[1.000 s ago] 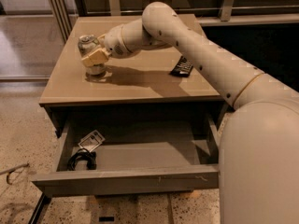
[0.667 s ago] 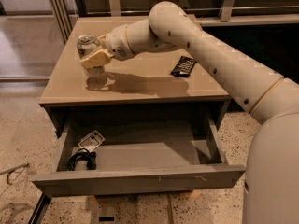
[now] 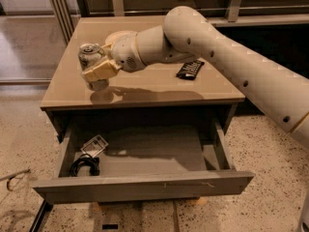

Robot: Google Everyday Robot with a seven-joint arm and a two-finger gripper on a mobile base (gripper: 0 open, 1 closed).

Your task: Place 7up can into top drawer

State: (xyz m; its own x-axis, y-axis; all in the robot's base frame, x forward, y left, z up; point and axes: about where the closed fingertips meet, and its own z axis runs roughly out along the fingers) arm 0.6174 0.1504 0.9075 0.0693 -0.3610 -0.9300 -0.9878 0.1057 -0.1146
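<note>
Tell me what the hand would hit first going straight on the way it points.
Apparently nothing: the hand, shut on the 7up can, points toward the picture's left, past the edge of the cabinet top; depth beyond is unclear.

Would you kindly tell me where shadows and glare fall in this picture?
Camera view: the hand, over the left side of the tabletop, grips the 7up can; their dark shadow lies on the tabletop just below, with the shadow of the arm trailing rightward; soft glare lightens the tabletop's far part; the rear of the top drawer is shaded under the cabinet.
</note>
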